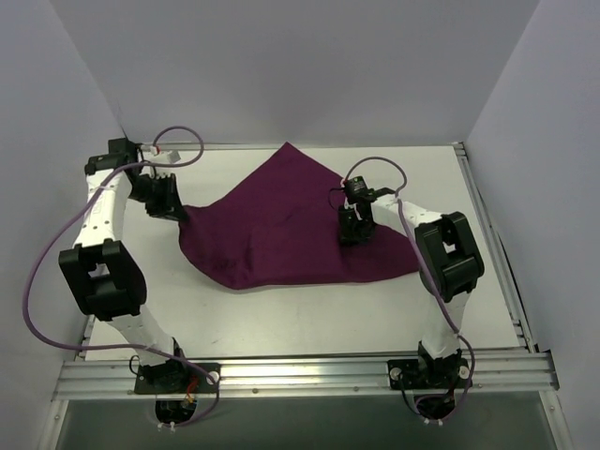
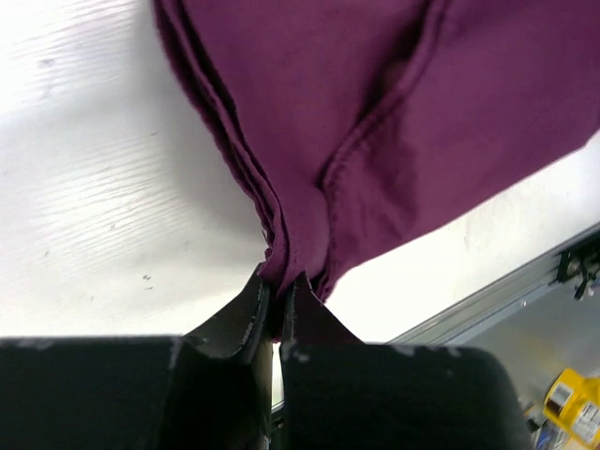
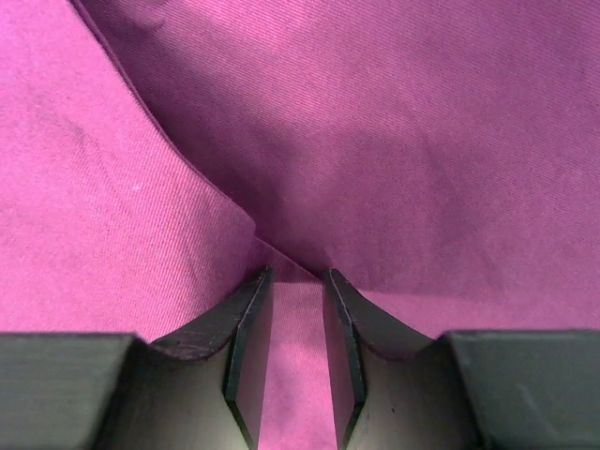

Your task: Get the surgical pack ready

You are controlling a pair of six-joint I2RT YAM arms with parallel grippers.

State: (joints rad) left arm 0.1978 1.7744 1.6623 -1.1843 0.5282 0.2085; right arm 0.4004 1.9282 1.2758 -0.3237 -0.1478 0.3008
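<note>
The dark purple cloth lies on the white table in the middle of the top view. It is doubled into a rough triangle, with its peak toward the upper centre and its long axis running left to right across the frame. The left gripper sits at the cloth's far left tip. In the left wrist view its jaws are pressed together on the bunched hem, and several layers gather into the pinch and fan out toward the top of that frame. All of the fabric therefore lies away from this hand, to its right in the top view. The right gripper is down on the cloth right of centre. In its wrist view the fingers stand narrowly apart with a crease running into the gap, so it looks poised over a fold, not yet gripping it. No tray, instruments or gauze show in any view. The next move probably turns on the left arm drawing its corner along the long axis while the right arm anchors the other end.
</note>
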